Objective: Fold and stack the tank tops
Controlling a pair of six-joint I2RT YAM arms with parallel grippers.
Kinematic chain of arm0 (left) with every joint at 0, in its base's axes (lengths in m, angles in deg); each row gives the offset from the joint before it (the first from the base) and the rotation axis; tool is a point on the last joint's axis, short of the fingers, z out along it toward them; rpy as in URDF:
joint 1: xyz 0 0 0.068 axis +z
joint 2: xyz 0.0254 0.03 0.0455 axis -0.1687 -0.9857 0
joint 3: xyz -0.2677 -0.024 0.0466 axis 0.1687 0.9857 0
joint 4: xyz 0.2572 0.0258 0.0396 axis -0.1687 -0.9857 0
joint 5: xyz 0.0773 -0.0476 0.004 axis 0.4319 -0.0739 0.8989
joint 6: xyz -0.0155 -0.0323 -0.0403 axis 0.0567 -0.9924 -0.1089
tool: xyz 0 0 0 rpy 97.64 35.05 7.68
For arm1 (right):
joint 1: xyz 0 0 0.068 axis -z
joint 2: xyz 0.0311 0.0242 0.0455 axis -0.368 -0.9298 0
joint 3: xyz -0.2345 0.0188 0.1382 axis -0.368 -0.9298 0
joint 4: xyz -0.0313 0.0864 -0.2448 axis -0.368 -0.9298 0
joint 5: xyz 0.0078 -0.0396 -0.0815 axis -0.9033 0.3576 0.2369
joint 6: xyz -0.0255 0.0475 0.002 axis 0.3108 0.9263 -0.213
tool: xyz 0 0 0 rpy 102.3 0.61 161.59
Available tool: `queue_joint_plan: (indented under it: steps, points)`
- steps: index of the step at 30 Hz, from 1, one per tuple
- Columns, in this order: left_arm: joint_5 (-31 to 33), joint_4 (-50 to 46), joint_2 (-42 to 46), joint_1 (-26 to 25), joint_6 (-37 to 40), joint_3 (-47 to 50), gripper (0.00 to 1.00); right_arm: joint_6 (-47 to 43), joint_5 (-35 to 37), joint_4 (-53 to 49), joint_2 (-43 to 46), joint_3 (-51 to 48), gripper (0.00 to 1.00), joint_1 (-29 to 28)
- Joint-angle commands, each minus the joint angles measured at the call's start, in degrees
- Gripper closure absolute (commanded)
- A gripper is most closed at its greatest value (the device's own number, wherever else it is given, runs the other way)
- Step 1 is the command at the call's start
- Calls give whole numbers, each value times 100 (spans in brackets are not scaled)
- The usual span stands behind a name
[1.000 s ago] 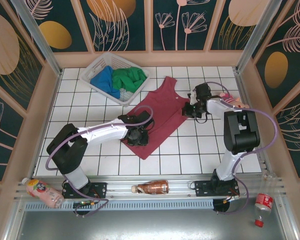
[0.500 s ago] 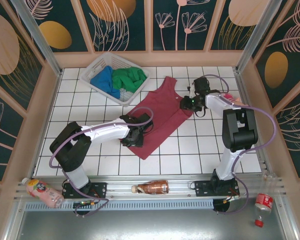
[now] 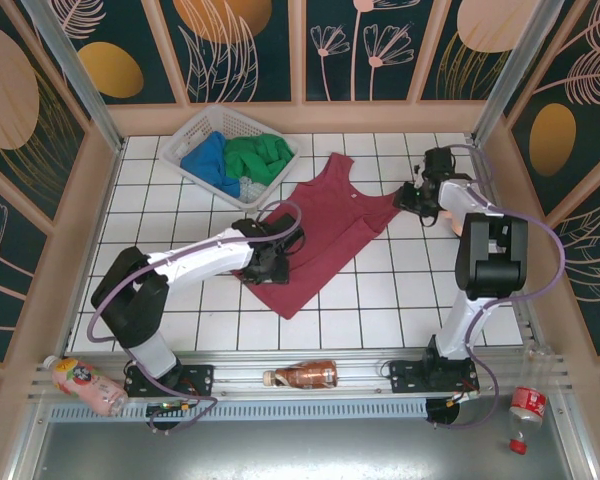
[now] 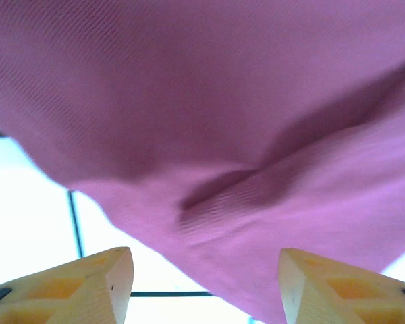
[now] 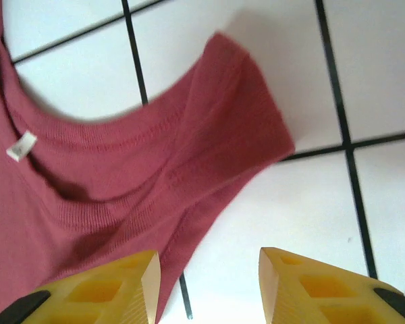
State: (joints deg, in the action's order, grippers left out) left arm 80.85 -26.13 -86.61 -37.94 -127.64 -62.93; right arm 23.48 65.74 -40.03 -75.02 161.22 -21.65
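The left pincer (image 4: 206,287) stood with its jaws wide apart and nothing between them. The hem of the maroon tank top (image 4: 223,101) lay rumpled just ahead of its yellow fingertips (image 4: 88,283). The right pincer (image 5: 209,283) was also parted and held nothing. Just ahead of it one shoulder strap (image 5: 246,121) of the same top lay flat on the white tiled table (image 3: 380,300). Left of that strap a small white tag (image 5: 20,146) sat inside the neckline, its writing too small to read. The top lay spread out between the two pincers.

Beyond the left pincer, toward the far wall, a white lattice basket (image 3: 187,132) held the blue tank top (image 3: 208,162) and the green tank top (image 3: 260,157), bunched side by side. Behind both pincers, at the near rail, lay a brown bottle (image 3: 302,376) and a pink bottle (image 3: 80,385), their labels unreadable.
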Motion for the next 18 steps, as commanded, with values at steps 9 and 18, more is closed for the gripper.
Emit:
queue_joint_plan:
  steps: [9, 18]
  points:
    - [-1154, 1249, -273, -314, -261, -307, 39, 24, 272, -177, -998, 867, 56, 176]
    - [-1323, 1845, -333, -393, -328, 498, 39, -7, -312, 104, -1383, 990, 60, 286]
